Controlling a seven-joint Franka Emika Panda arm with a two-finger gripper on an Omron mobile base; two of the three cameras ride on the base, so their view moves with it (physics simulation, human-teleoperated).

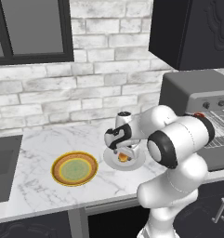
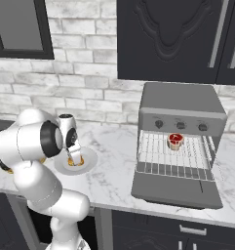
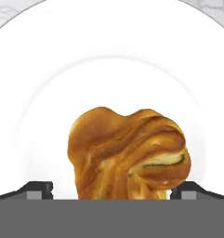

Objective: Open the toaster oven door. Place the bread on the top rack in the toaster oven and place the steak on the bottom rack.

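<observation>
The golden-brown bread (image 3: 127,153) lies on a white plate (image 3: 111,56) on the marble counter. My gripper (image 3: 115,190) points down right over it, open, with one dark fingertip (image 3: 39,189) on each side of the bread and a gap to it on both sides. In the base views the gripper (image 1: 124,155) (image 2: 75,157) hangs low over the bread (image 1: 123,158) (image 2: 74,162). The toaster oven (image 2: 180,105) stands to the right with its door (image 2: 175,190) folded down flat. The red steak (image 2: 176,140) rests on a wire rack (image 2: 158,151) inside; which rack I cannot tell.
A yellow-rimmed plate (image 1: 75,168) sits left of the white plate (image 1: 134,163). A dark sink (image 1: 2,162) is at the far left. Black wall cabinets (image 2: 177,39) hang over the oven, and a brick wall backs the counter.
</observation>
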